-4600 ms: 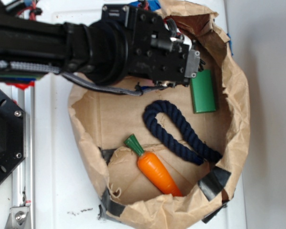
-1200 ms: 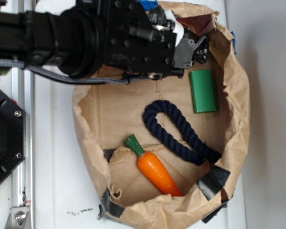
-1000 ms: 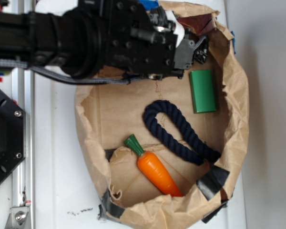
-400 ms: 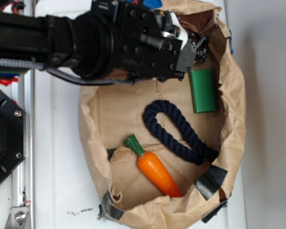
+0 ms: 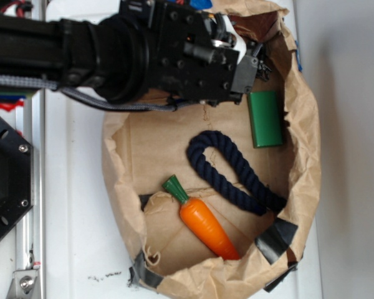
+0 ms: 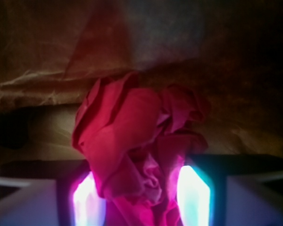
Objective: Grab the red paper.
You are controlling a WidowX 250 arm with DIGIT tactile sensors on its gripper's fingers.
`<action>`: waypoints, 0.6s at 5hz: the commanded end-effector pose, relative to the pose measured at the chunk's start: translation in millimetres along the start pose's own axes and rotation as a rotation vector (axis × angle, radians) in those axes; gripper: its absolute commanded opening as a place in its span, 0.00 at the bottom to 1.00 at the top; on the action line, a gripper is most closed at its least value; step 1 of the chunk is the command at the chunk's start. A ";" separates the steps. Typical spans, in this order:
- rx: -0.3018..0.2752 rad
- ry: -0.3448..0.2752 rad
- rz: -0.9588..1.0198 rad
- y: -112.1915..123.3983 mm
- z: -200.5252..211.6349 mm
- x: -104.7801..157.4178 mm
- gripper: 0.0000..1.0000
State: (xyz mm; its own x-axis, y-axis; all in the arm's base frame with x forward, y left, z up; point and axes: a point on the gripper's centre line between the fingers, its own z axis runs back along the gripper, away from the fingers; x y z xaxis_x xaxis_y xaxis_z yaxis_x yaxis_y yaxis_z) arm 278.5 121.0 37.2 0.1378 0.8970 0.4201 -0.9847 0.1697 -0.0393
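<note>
My fingers (image 6: pixel 87 200) are closing on the red paper (image 6: pixel 137 146) at the bag's (image 5: pixel 305 124) 12 o'clock; next, lift clear.

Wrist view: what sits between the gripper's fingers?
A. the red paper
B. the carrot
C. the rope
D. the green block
A: the wrist view shows the crumpled red paper between the two glowing fingers of the gripper, against the brown bag wall. In the exterior view the carrot, rope and green block all lie apart from it.
</note>
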 end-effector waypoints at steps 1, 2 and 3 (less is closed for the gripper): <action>-0.014 -0.007 0.062 5.7 3.8 14.8 0.00; -0.016 -0.001 0.062 4.9 4.6 14.3 0.00; -0.023 0.007 0.060 3.9 6.0 14.3 0.00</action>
State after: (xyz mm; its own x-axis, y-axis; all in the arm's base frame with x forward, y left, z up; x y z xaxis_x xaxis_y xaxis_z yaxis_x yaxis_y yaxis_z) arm 278.0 120.5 36.4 0.1265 0.9100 0.3949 -0.9866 0.1568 -0.0454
